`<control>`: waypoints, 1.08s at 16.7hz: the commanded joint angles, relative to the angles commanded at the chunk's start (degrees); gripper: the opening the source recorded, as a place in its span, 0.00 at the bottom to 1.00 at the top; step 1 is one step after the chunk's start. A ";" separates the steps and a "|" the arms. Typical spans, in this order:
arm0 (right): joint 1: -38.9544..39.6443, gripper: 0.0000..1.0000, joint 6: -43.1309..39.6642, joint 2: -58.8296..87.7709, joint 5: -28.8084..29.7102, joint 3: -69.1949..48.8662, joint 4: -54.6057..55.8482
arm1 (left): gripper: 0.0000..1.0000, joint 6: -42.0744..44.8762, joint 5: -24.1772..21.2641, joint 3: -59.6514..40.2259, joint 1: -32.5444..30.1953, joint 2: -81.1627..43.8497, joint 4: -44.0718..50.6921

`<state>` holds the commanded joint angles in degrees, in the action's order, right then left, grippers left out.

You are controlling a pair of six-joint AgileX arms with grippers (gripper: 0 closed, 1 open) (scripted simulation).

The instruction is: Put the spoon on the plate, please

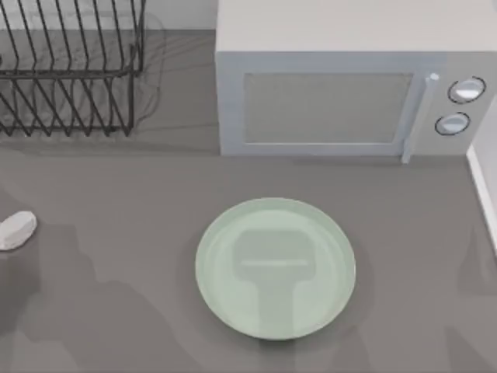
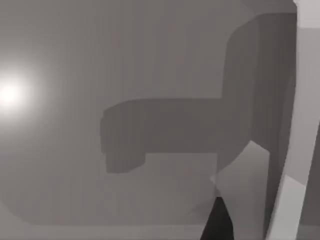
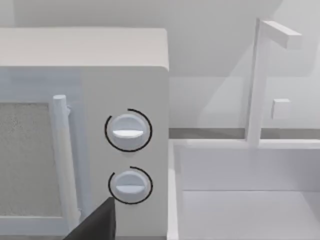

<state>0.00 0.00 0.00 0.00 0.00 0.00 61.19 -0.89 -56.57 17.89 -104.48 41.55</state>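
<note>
The plate (image 1: 276, 268) is round, pale mint-green and glossy, and lies flat on the grey table at the middle front, with nothing on it. The spoon is out of view. A small white rounded piece (image 1: 15, 231) pokes in at the table's left edge; I cannot tell what it is. In the left wrist view, a dark part of my left gripper (image 2: 217, 222) hangs over bare grey table crossed by arm shadows. A dark part of my right gripper (image 3: 95, 222) faces the microwave's knobs in the right wrist view.
A white microwave (image 1: 342, 85) stands at the back, door shut, with two knobs (image 3: 128, 131) on its right side. A black wire dish rack (image 1: 70, 70) fills the back left. A white sink (image 3: 245, 190) with a tap borders the table's right.
</note>
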 joint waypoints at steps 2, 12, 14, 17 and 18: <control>0.00 1.00 0.00 0.00 0.00 0.00 0.00 | 0.00 0.12 0.00 -1.73 -0.01 0.79 2.10; 0.00 1.00 0.00 0.00 0.00 0.00 0.00 | 0.00 -0.30 0.03 -14.14 -0.19 8.61 22.81; 0.00 1.00 0.00 0.00 0.00 0.00 0.00 | 0.00 -0.30 0.03 -14.14 -0.19 8.61 22.81; 0.00 1.00 0.00 0.00 0.00 0.00 0.00 | 0.00 -0.72 0.06 -14.18 -0.29 8.20 22.71; 0.00 1.00 0.00 0.00 0.00 0.00 0.00 | 0.00 -1.78 0.07 -14.57 -0.64 7.83 22.85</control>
<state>0.00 0.00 0.00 0.00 0.00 0.00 59.41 -0.83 -71.13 17.25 -96.65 64.40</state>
